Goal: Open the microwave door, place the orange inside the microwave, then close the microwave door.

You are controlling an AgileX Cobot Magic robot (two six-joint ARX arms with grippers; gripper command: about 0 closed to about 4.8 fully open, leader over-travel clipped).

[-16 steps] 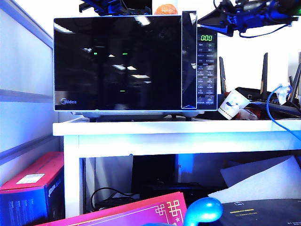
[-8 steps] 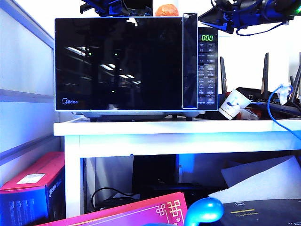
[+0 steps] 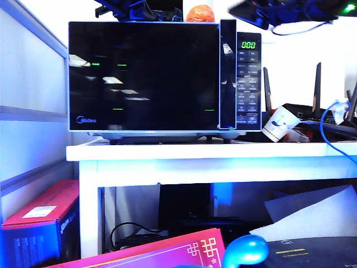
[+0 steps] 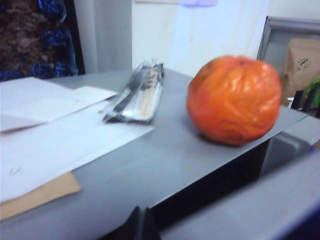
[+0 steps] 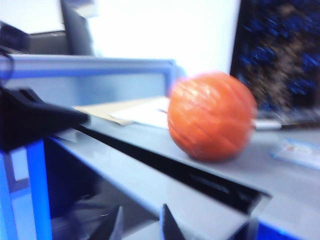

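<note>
Microwave point(image 3: 162, 78) fills the upper middle of the ext. view, sitting on a white table point(image 3: 212, 153). Going left to right: my left gripper point(image 3: 131, 8) hangs at the top edge, upper left of centre, just above the oven roof. In the left wrist cam only the two dark fingertips point(image 4: 141, 226) show at the frame bottom, drawn close together w/ nothing between them, so I read it as narrow and empty. On the roof that cam also shows loose papers point(image 4: 50, 130) and a foil packet point(image 4: 136, 92).

Next, the microwave door point(image 3: 145, 75): black glass, w/ a dark gap between it and the oven body, so it looks already ajar. Its tall handle strip point(image 3: 227, 72) stands right of the glass, keypad point(image 3: 249, 84) beside it, display lit green.

Orange point(image 3: 199, 13) rests on the roof near the front edge, above the handle side; both wrist cams see it close, untouched.

Far upper right, my right gripper point(image 3: 251, 12) hovers blurred, level w/ the roof and near the orange. Right wrist cam shows fingertips point(image 5: 170, 225) w/ a small gap, nothing held.

Step in hand, as I judge it: door first. To do it well I'd bring the right gripper down in front of the handle strip, hook its edge and pull outward along the hinge arc, slowly, w/o jolting the oven — the orange sits near the roof edge and could roll off. A paper cup point(image 3: 277, 124) lies tipped at right, clear of the swing.
</note>
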